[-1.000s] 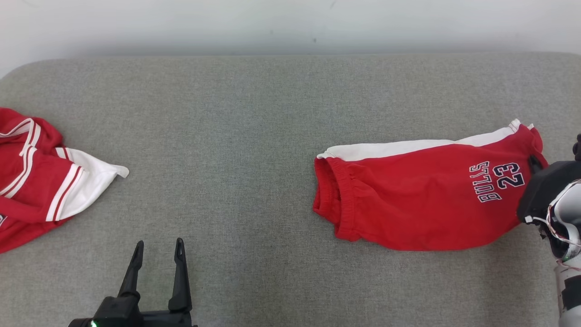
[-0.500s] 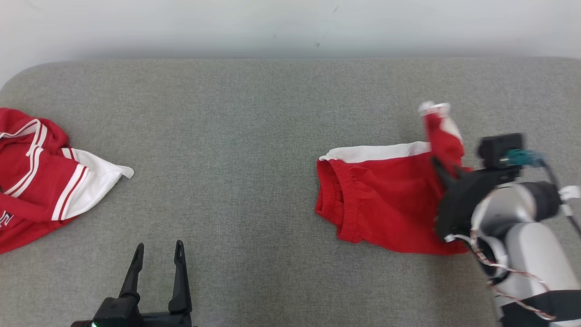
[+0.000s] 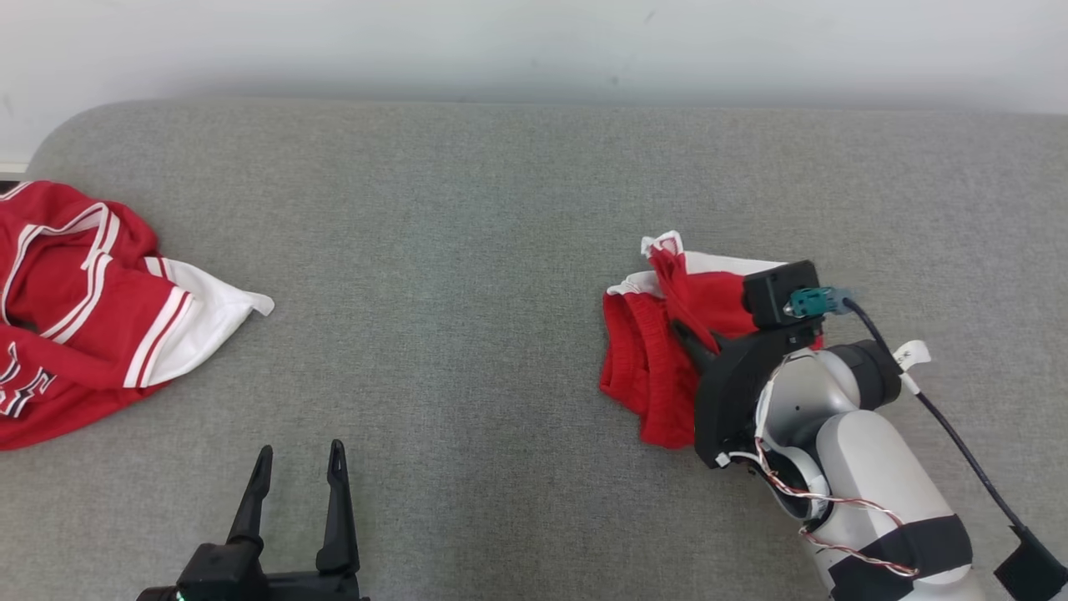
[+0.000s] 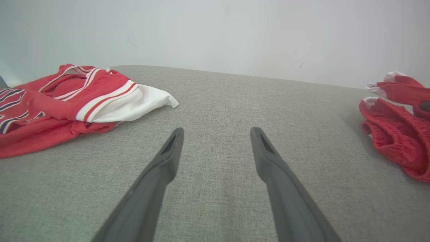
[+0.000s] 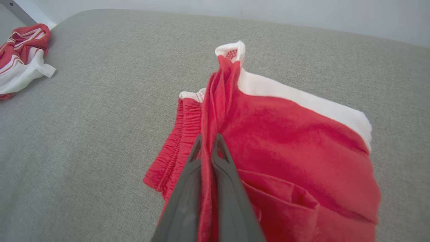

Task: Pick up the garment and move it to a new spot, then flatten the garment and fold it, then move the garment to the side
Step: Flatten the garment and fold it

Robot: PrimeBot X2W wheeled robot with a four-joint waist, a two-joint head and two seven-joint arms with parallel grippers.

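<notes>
Two red garments: one pair of red shorts [image 3: 642, 376], one red-and-white jersey [image 3: 75, 334]. One grey upholstered surface [image 3: 467, 250]. Two grippers: left gripper [image 3: 300, 451], right gripper [image 5: 208, 139].

The right gripper [image 3: 686, 334] has carried the leg end of the red shorts [image 3: 647, 376] from the right edge of the frame leftward, so the shorts now lie doubled over, much shorter.

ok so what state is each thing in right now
red shorts, partly folded, leg end lifted toward the waistband
red jersey, crumpled, lying loose at the left
left gripper, open, holding nothing
right gripper, shut on the shorts' leg end
</notes>
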